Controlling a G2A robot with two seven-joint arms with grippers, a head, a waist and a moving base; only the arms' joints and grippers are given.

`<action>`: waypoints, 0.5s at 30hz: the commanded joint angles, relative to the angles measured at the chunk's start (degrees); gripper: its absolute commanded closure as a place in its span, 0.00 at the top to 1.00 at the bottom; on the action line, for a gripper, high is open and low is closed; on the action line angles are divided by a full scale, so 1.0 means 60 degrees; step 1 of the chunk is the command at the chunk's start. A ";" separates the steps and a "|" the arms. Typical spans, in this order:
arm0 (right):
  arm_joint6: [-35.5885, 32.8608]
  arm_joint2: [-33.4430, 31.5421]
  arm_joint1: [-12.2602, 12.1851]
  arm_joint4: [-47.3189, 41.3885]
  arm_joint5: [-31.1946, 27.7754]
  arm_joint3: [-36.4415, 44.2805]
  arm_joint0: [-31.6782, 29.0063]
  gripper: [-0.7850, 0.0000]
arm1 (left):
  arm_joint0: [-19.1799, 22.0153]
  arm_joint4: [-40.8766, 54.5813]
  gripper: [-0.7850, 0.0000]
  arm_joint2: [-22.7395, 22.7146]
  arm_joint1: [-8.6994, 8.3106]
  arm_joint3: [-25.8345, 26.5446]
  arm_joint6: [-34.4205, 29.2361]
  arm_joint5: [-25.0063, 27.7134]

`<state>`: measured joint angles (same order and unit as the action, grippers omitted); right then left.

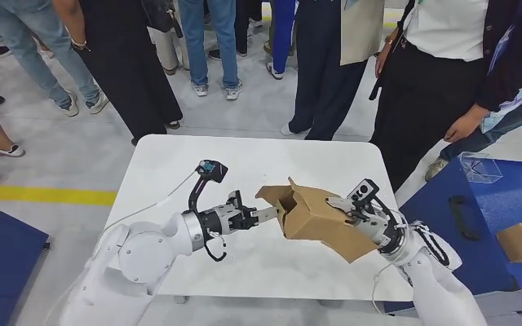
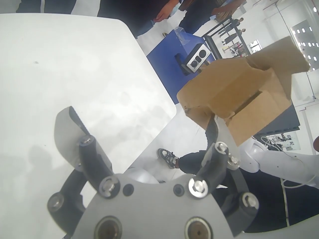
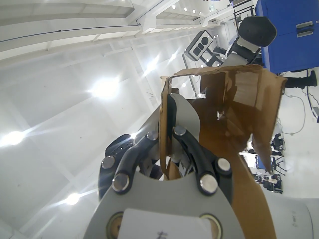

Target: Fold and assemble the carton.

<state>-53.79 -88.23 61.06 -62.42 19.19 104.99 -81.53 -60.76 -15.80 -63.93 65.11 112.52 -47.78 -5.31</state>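
My right gripper [image 3: 169,111] is pinching one wall of the carton [image 3: 239,105], one finger inside and one outside, so it is closed on the cardboard. My left gripper [image 2: 139,121] is standing wide apart. One of its fingers [image 2: 214,128] is touching the edge of a loose flap [image 2: 199,105] just ahead of it, and the other finger is touching nothing. The carton is hanging in the air between my two grippers, above the table [image 1: 245,163]. I am judging it to be light, thin and easy to bend, with ragged edges. So I am thinking that a gentle hold close to a fold line is safer than one at the free tip of a flap.
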 commanded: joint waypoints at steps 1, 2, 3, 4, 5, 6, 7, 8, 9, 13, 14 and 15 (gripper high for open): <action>-0.0053 -0.0003 -0.0011 0.0201 -0.0084 0.0046 -0.0003 0.00 | 0.0168 -0.0121 1.00 0.0194 0.0023 -0.0108 -0.0124 -0.0104; -0.0097 0.0007 -0.0016 0.0288 -0.0127 0.0065 -0.0014 0.00 | 0.0236 -0.0123 1.00 0.0287 0.0041 -0.0149 -0.0129 -0.0148; -0.0119 0.0006 -0.0020 0.0393 -0.0195 0.0084 -0.0022 0.00 | 0.0301 -0.0142 1.00 0.0361 0.0055 -0.0200 -0.0125 -0.0190; -0.0132 0.0005 -0.0023 0.0458 -0.0257 0.0095 -0.0032 0.00 | 0.0360 -0.0159 1.00 0.0415 0.0068 -0.0241 -0.0114 -0.0225; -0.0136 -0.0004 -0.0028 0.0571 -0.0344 0.0122 -0.0033 0.00 | 0.0403 -0.0174 1.00 0.0454 0.0077 -0.0296 -0.0113 -0.0290; -0.0136 -0.0013 -0.0032 0.0707 -0.0456 0.0149 -0.0035 0.00 | 0.0447 -0.0175 1.00 0.0486 0.0085 -0.0327 -0.0136 -0.0344; -0.0115 -0.0034 -0.0036 0.0876 -0.0625 0.0172 -0.0039 0.00 | 0.0480 -0.0166 1.00 0.0504 0.0092 -0.0355 -0.0141 -0.0370; -0.0076 -0.0049 -0.0038 0.1049 -0.0813 0.0191 -0.0054 0.00 | 0.0498 -0.0159 1.00 0.0502 0.0095 -0.0389 -0.0140 -0.0410; -0.0045 -0.0066 -0.0039 0.1191 -0.1014 0.0213 -0.0065 0.00 | 0.0505 -0.0154 1.00 0.0491 0.0095 -0.0395 -0.0149 -0.0432; 0.0259 -0.0207 -0.0032 0.1825 -0.2006 0.0168 -0.0068 0.00 | 0.0373 -0.0123 1.00 0.0180 0.0051 -0.0166 -0.0099 -0.0501; 0.0338 -0.0261 -0.0037 0.2127 -0.2314 0.0160 -0.0056 0.00 | 0.0295 -0.0131 1.00 0.0038 0.0029 -0.0039 -0.0061 -0.0505; 0.0386 -0.0276 -0.0039 0.2401 -0.2578 0.0139 -0.0061 0.00 | 0.0195 -0.0111 1.00 -0.0110 0.0006 0.0100 -0.0030 -0.0497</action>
<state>-51.71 -89.77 60.84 -49.62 5.30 105.91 -81.90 -59.03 -16.54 -63.75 65.27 112.35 -48.15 -8.33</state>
